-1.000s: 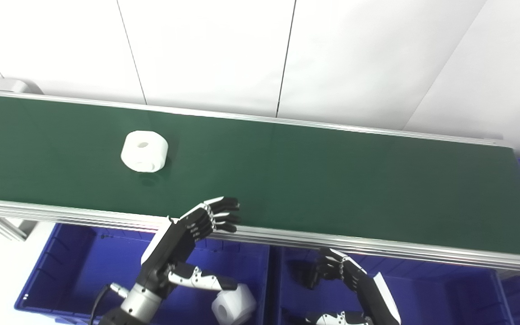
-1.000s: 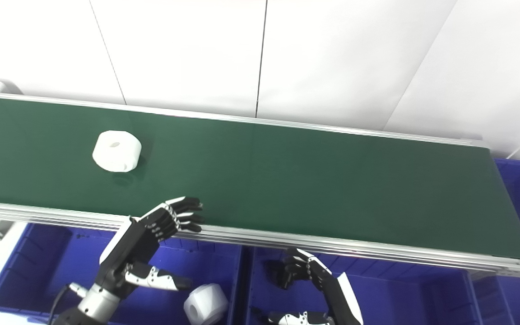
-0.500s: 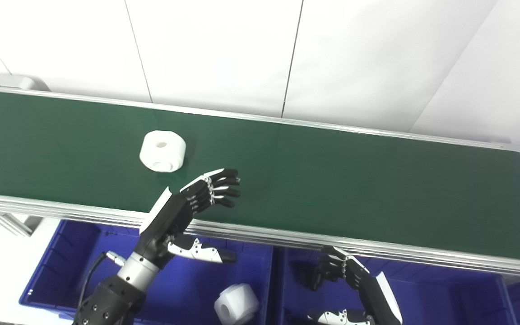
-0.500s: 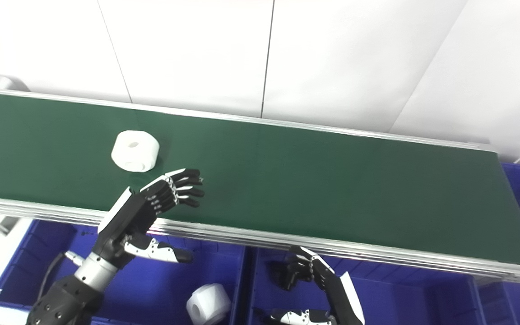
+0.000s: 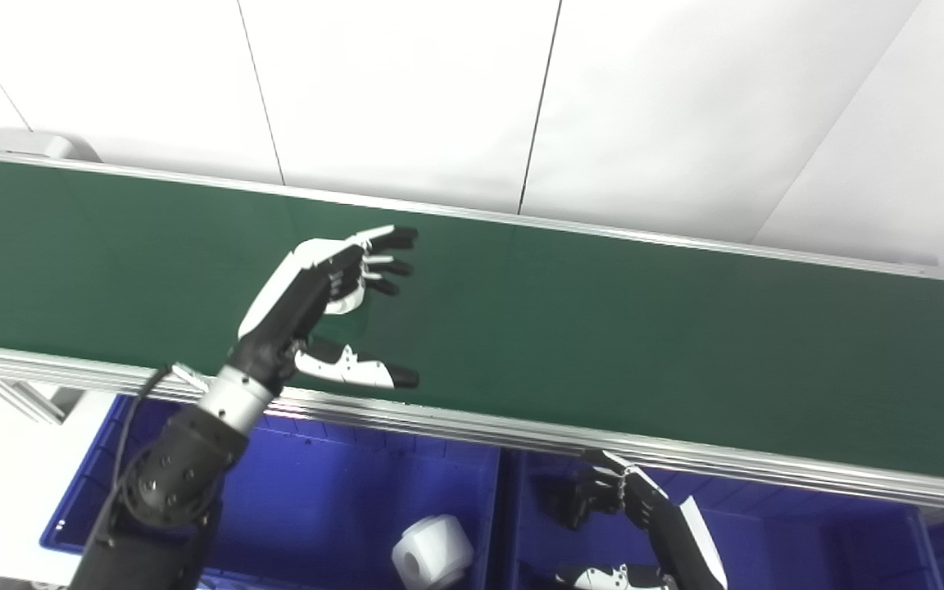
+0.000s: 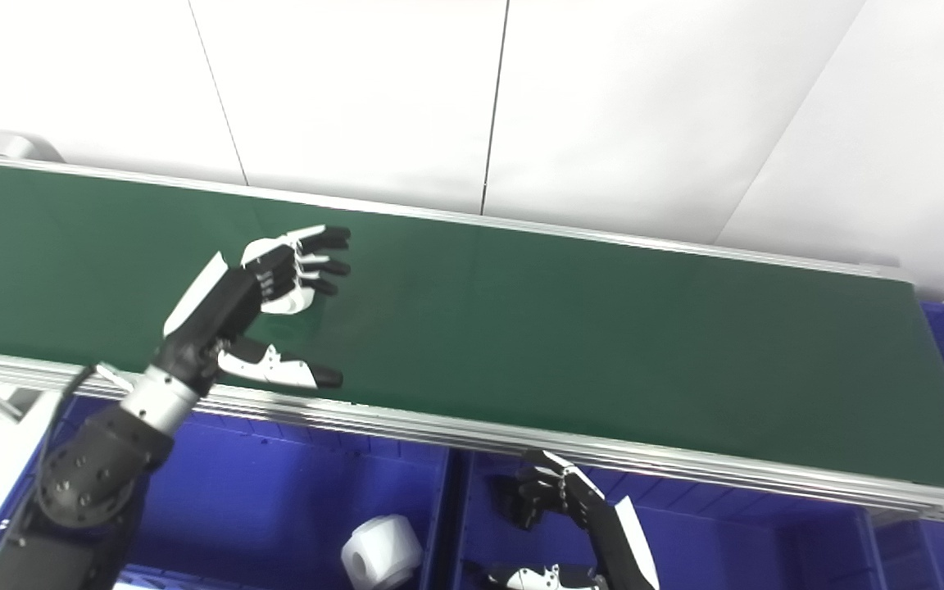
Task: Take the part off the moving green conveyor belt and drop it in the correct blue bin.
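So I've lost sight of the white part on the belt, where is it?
The white part sits left of centre on the green conveyor belt, mostly hidden behind the left hand, whose fingers are spread over it.

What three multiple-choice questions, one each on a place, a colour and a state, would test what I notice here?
1. Where does the fully visible white part lie? A. on the belt's right end B. in the left blue bin C. on the floor
2. What colour is the conveyor belt? A. green B. red C. yellow
3. How is the left hand? A. open above the belt B. fisted inside a bin C. out of view
Answers: B, it rests on that bin's floor; A, the belt surface is dark green; A, its fingers are spread apart over the belt.
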You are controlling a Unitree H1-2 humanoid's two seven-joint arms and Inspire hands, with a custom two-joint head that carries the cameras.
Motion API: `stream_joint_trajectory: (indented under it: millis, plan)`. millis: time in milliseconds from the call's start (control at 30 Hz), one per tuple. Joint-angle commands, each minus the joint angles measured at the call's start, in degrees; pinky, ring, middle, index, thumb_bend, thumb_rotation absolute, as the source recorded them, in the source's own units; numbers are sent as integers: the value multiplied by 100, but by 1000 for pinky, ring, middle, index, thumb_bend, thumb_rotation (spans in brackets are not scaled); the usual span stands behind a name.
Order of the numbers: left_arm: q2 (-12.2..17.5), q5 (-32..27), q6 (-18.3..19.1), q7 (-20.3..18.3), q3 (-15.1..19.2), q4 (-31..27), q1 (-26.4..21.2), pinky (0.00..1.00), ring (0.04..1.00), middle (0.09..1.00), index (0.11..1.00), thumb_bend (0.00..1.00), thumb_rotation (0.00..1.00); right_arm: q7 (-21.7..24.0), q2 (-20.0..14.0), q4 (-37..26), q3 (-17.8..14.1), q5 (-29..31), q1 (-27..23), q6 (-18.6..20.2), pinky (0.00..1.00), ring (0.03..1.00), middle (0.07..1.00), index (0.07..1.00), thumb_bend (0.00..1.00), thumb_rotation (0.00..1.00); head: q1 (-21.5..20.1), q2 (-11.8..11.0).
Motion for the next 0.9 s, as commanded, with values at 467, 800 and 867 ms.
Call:
stream_joint_trajectory:
  millis: [467, 800, 867]
  plan:
    - [741, 1418, 548, 10, -127, 499, -1573, 825, 864, 868, 836, 850, 235, -52, 63, -44, 114, 206, -80, -357, 646, 685, 716, 793, 797, 72, -2, -31]
    - [843, 2313, 563, 115, -576, 1581, -2231, 822, 891, 898, 837, 872, 182, -47, 25, -74, 159, 271, -56, -362, 640, 680, 708, 792, 798, 81, -1, -43]
    - [806, 2472, 554, 197, -652, 1736, -2291, 804, 887, 897, 829, 894, 162, -49, 11, -83, 165, 282, -49, -362, 642, 676, 705, 790, 797, 87, 6, -67]
